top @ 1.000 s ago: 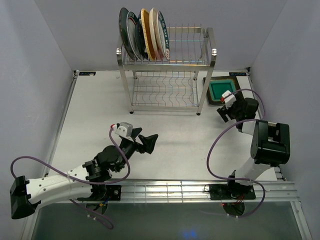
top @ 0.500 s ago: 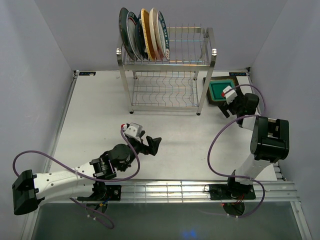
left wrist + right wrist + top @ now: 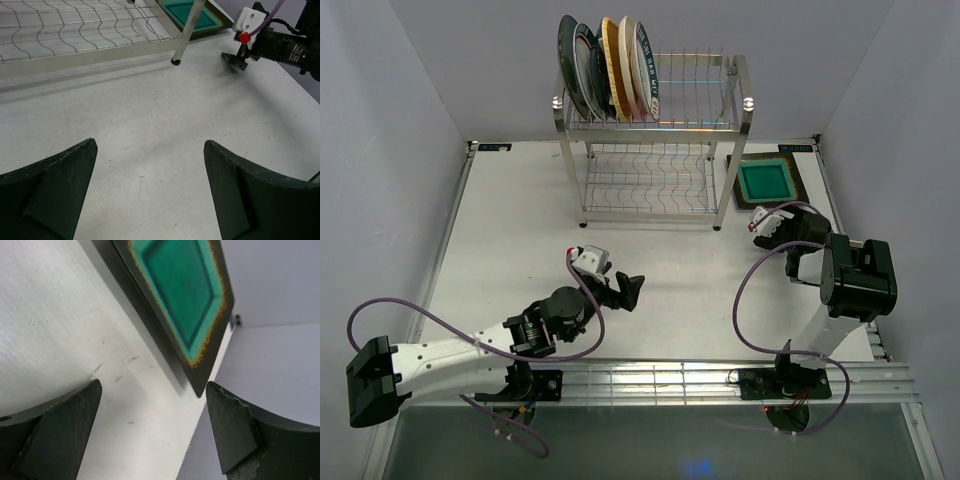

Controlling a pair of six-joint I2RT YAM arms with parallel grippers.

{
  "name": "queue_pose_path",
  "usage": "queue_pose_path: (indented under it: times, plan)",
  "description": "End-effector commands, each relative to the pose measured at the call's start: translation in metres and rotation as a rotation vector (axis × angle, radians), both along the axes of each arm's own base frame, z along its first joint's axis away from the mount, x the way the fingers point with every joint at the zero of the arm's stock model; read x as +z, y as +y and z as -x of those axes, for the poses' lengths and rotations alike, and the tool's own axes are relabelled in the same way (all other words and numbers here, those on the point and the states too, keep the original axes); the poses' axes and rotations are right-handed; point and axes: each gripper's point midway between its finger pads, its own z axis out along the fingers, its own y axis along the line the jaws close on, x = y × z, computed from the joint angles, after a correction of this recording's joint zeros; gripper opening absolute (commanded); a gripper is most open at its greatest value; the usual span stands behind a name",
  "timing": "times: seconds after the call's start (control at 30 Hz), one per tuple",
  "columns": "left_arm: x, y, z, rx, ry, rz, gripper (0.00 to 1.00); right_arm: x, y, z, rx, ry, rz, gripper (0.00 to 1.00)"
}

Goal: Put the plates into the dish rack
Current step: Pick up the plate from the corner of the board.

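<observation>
6 plates [image 3: 608, 70] racked; 1 green plate [image 3: 766, 181] on table [image 3: 520, 230]; 1 dish rack [image 3: 650, 185].

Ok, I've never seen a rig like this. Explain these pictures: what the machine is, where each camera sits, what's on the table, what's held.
Two robot arms are bolted at the near edge of a white table. The wide picture looks down from above and behind them. The other two come from a camera on each wrist, so the dark shapes at the bottom are that arm's own fingers. A steel dish rack stands at the back, with plates standing on edge in its top tier. One green square plate lies flat on the table to its right. The left gripper and right gripper are both open, holding nothing.
</observation>
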Motion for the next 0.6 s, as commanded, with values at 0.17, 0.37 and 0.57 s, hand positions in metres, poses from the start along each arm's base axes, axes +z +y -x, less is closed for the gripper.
queue_pose_path:
  times: [0.17, 0.37, 0.57]
  plan:
    - [0.017, -0.006, -0.003, 0.007, -0.015, 0.028, 0.98, -0.009, -0.008, -0.026, 0.093, -0.067, 0.225, 0.94]
    - [0.014, -0.007, -0.005, 0.012, -0.012, 0.020, 0.98, -0.016, -0.007, -0.037, 0.127, -0.066, 0.253, 0.97]
    - [0.011, -0.013, -0.007, 0.010, -0.006, 0.003, 0.98, -0.040, -0.004, -0.045, 0.180, 0.058, 0.237, 0.95]
